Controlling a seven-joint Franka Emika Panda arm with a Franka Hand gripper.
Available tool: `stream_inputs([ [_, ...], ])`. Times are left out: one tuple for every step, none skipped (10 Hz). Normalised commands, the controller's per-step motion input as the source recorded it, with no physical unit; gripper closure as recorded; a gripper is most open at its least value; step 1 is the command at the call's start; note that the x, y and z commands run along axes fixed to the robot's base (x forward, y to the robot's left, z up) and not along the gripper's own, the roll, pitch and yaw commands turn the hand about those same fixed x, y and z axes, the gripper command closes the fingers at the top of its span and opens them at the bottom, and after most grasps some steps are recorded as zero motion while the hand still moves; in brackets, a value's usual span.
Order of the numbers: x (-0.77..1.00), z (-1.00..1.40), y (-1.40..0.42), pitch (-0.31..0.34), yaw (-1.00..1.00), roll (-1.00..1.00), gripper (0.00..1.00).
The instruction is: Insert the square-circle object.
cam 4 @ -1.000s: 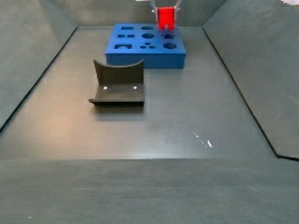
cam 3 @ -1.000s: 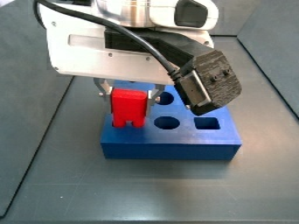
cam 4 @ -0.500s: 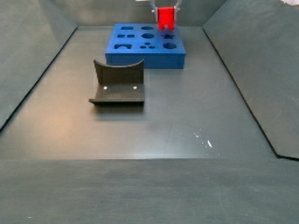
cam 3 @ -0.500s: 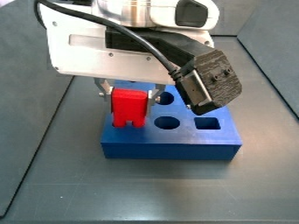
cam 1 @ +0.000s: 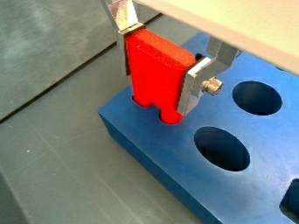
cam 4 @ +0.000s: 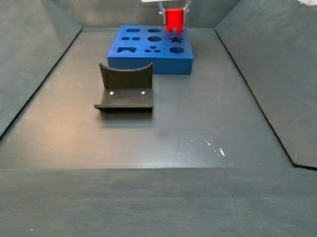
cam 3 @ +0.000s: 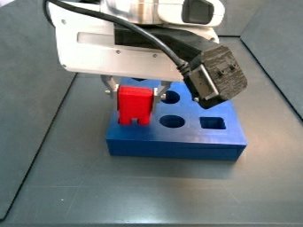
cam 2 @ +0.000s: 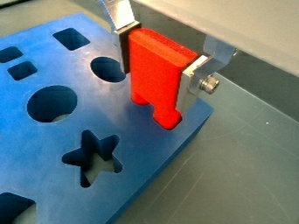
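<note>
My gripper [cam 1: 160,63] is shut on a red two-pronged piece [cam 1: 156,74] and holds it upright, prongs down, at a corner of the blue block [cam 1: 152,153] with shaped holes. Both wrist views show the flat silver fingers [cam 2: 194,77] clamping the red piece [cam 2: 152,74], its prongs at the block's top [cam 2: 47,70] close to the edge. In a side view the gripper [cam 3: 136,87] and the red piece [cam 3: 135,106] stand over the block's near-left part [cam 3: 178,149]. The dark grey-olive square-circle object is out of view.
The dark fixture [cam 4: 124,88] stands on the grey floor in front of the blue block [cam 4: 136,57]. The gripper [cam 4: 176,9] with the red piece [cam 4: 176,20] is at the block's far right. Grey walls ring the floor.
The blue block has shifted slightly sideways, and the gripper with the red piece has moved with it. The grip has not changed.
</note>
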Motion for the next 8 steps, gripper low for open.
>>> stream_inputs([
  [0.13,-1.0,0.12,0.0,0.0,0.0,1.0],
  [-0.15,-0.42,0.15,-0.046,0.0,-0.16,1.0],
  [0.0,0.0,0.0,0.0,0.0,-0.01,1.0],
  [-0.09,-0.3,-0.1,0.0,-0.07,-0.01,1.0],
  [-0.05,-0.34,0.0,0.0,-0.57,0.0,1.0],
  [-0.04,-0.35,0.0,0.01,-0.55,0.0,1.0],
  [-0.04,-0.24,0.0,0.0,-0.29,0.0,1.0],
  [-0.14,-0.69,0.0,-0.054,-0.01,0.0,1.0],
])
